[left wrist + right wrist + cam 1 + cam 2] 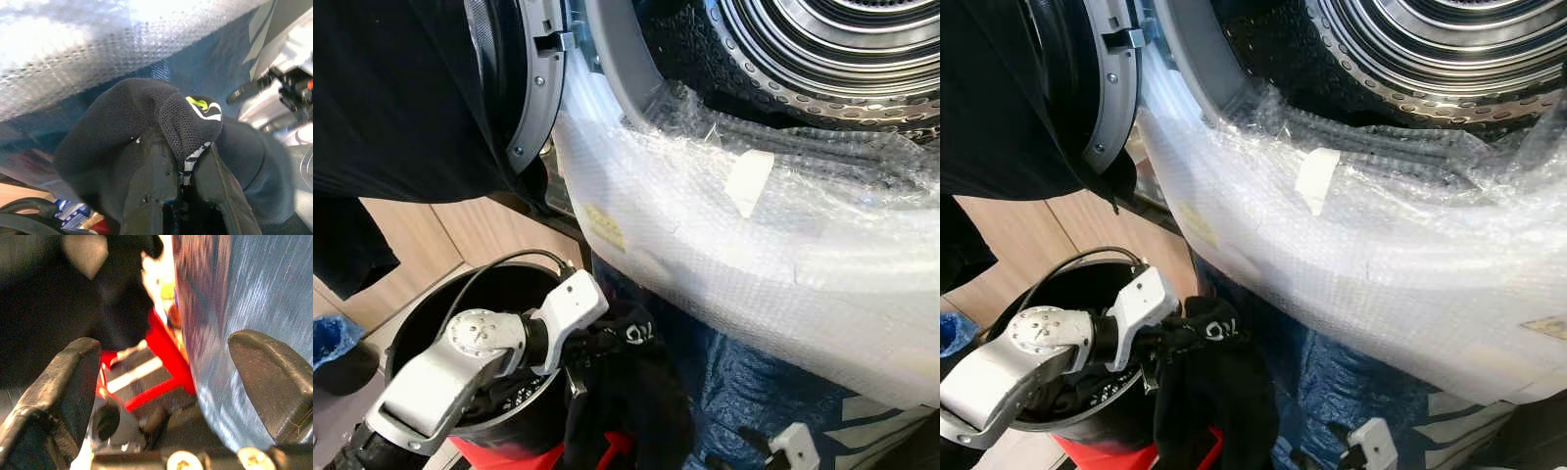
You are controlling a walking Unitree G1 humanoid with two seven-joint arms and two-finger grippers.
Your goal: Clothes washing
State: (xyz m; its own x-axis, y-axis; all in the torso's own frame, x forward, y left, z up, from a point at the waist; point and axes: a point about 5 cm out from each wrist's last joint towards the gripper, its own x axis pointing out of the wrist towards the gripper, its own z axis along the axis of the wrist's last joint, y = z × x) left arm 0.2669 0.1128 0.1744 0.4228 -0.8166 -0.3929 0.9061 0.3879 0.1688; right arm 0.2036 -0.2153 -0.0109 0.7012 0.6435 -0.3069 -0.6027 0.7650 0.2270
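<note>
A black garment (628, 384) with a small white and yellow-green logo (203, 106) hangs at the rim of a round black basket (419, 315). My left gripper (183, 147) is shut on a fold of it, just past the basket's right edge. Above stands the washing machine's open steel drum (822, 49), its front wrapped in bubble wrap (754, 255). My right gripper (168, 345) is open and low at the right, beside a blue surface (244, 289), with nothing between its fingers.
The machine's round door (524, 93) hangs open at the upper left, with dark cloth (391, 98) draped in front of it. Blue sheeting (754, 392) covers the machine's base. A red item (514, 455) sits under the basket. Wooden floor (421, 245) lies to the left.
</note>
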